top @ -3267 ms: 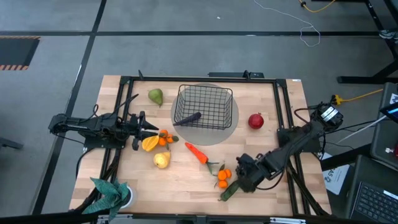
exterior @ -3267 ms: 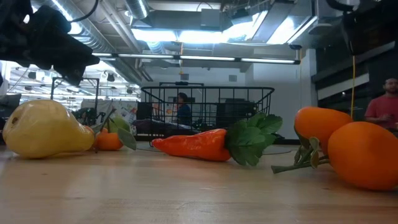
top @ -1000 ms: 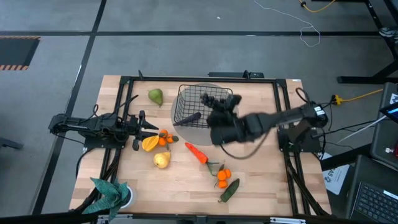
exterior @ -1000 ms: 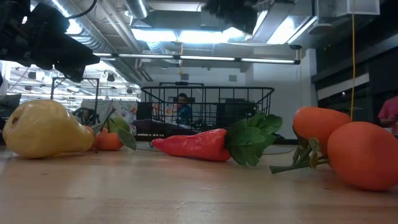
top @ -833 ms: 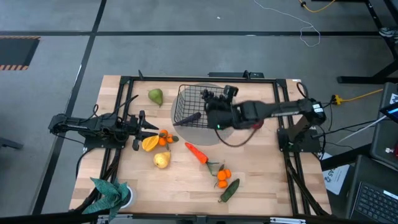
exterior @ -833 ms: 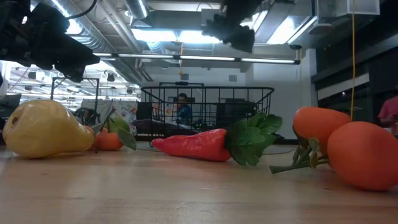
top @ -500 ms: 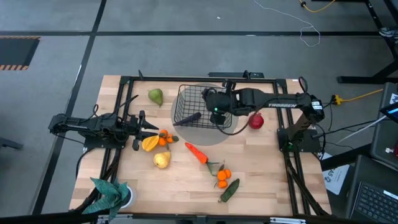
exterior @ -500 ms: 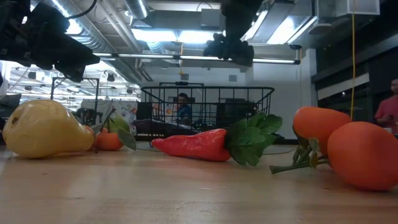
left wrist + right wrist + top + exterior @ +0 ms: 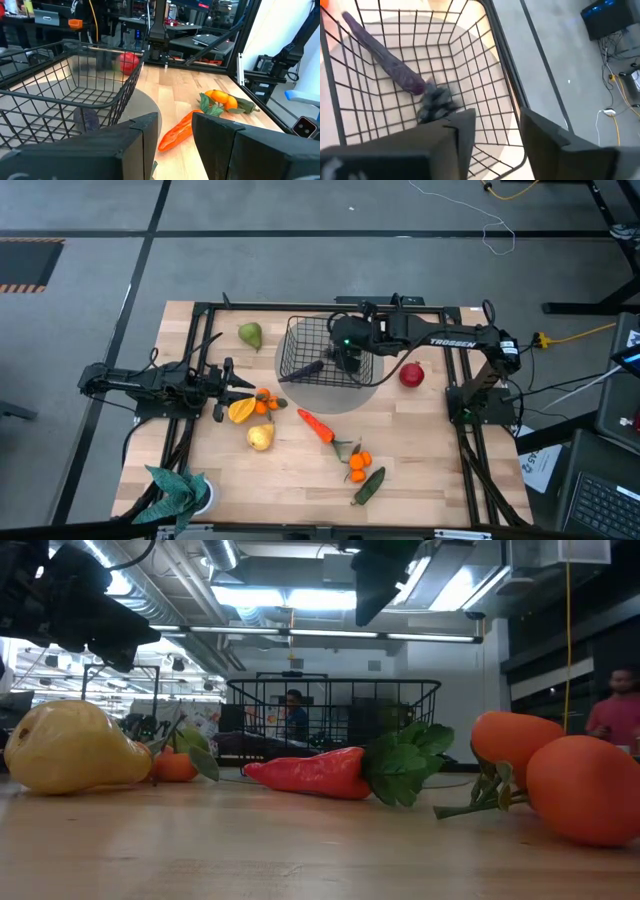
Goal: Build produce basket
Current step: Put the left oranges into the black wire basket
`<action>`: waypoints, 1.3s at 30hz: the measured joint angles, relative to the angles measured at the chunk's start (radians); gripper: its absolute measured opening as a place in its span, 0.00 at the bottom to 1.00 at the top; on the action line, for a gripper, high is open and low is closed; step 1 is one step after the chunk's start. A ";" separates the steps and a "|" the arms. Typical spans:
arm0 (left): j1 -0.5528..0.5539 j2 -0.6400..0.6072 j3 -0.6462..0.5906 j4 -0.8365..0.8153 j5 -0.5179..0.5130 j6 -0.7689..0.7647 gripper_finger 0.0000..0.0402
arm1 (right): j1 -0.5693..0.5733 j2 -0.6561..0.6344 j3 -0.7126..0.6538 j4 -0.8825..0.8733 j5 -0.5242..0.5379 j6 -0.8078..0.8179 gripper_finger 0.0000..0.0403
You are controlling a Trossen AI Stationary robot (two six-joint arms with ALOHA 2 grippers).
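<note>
The right gripper (image 9: 347, 350) is being held above the black wire-mesh basket (image 9: 300, 365), its fingers parted and just releasing its load. A dark knobbly grape bunch (image 9: 435, 102) is seen dropping in beside a long purple vegetable (image 9: 382, 55) on the grid floor. The left gripper (image 9: 232, 385) is waiting, spread, near the yellow pear (image 9: 260, 437).

A robotics lab is showing here. Exposed silver ceiling ducts (image 9: 190, 585) are running overhead, and loose yellow cables (image 9: 575, 333) are trailing across grey concrete flooring (image 9: 300, 260).
</note>
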 joint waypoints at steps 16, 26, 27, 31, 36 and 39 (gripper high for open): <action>0.000 0.000 0.000 0.000 0.000 -0.012 0.27 | 0.073 0.000 0.000 -0.250 -0.213 0.357 0.44; 0.000 0.000 0.000 0.090 0.079 -0.096 0.27 | 0.270 0.000 -0.001 -0.576 -0.445 0.503 0.44; 0.000 0.000 -0.001 0.100 0.084 -0.096 0.27 | 0.295 -0.001 -0.005 -0.567 -0.446 0.508 0.44; 0.000 0.000 0.000 0.141 0.050 -0.188 0.27 | 0.395 -0.001 -0.008 -0.566 -0.453 0.564 0.44; 0.000 0.015 0.032 0.045 -0.118 -0.255 0.26 | 0.503 -0.001 -0.010 -0.568 -0.448 0.676 0.44; 0.000 0.073 0.055 -0.058 -0.158 -0.282 0.24 | 0.554 -0.001 -0.010 -0.568 -0.447 0.737 0.44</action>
